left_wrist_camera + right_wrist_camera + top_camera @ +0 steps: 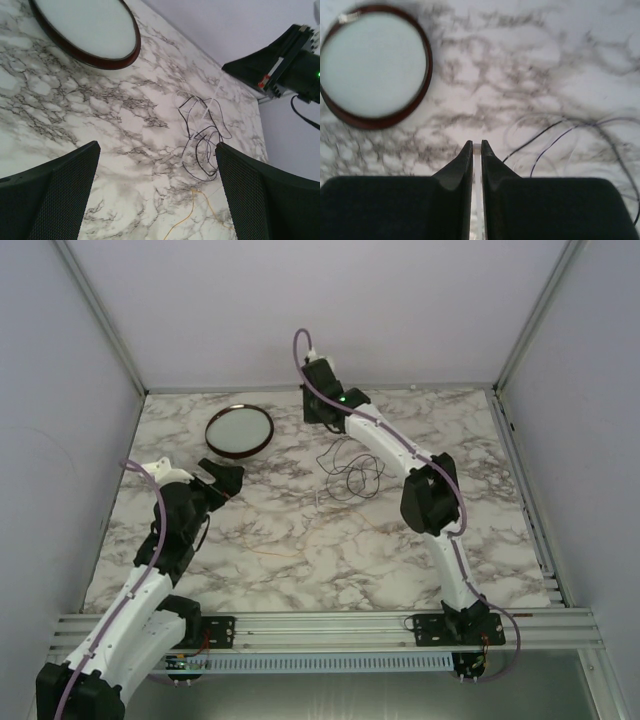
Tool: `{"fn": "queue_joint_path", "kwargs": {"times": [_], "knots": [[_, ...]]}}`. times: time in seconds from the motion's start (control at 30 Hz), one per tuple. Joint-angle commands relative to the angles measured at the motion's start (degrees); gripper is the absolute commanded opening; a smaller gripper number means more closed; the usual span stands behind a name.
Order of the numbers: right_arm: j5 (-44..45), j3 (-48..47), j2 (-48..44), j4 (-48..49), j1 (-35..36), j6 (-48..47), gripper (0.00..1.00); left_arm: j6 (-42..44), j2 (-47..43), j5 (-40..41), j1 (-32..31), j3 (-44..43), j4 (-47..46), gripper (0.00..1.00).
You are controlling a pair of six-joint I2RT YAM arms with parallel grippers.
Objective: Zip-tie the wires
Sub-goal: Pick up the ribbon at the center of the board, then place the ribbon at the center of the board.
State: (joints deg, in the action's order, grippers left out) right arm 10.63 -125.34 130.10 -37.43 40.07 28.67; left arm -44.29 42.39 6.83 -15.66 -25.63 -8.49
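Currently found right jaws clamped on the zip tie (477,200), held toward the far side of the desk (350,580), near the wires (350,472); left jaws wide, empty. Risk judged: may snag or scatter the loose loops, being unbundled and hair-thin. Noted marbled surface, round dish (239,430), pale walls (400,300).

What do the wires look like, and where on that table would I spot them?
Start at the marble table and find the round dark-rimmed dish near its far left edge. Just right of the dish, toward the table's middle, lie the wires in a loose tangle. They are hair-thin, dark and looped, unlike the thick lilac cables running along the arms.
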Motion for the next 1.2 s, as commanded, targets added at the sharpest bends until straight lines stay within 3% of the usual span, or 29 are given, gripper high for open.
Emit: {"fn": "queue_joint_path", "kwargs": {"times": [0.0,0.2,0.53,0.77,1.03,1.17], "knots": [[3.6,-1.2,-4.1,10.7,-2.6,-0.5,0.0,1.4,0.3,-1.1,-0.1,-1.7,-3.1,1.0],[7.2,6.1,-12.2,19.9,-4.1,-2.1,0.0,1.3,-0.8,-0.6,-0.1,-1.4,-2.3,1.0],[21.2,28.0,-34.0,19.3,-9.8,-6.5,0.0,1.5,-0.8,-0.8,-0.1,-1.5,-2.3,1.0],[24.9,46.6,-47.9,18.2,-20.0,-14.3,0.0,1.1,-0.4,-1.8,-0.2,-0.9,-3.3,1.0],[21.7,56.4,-49.6,24.1,-30.1,-25.8,0.0,0.5,-0.4,-2.7,-0.1,-0.2,-3.9,1.0],[14.6,56.8,-45.9,26.0,-32.7,-29.1,0.0,0.3,-0.9,-2.8,-0.1,0.1,-3.5,1.0]]}}
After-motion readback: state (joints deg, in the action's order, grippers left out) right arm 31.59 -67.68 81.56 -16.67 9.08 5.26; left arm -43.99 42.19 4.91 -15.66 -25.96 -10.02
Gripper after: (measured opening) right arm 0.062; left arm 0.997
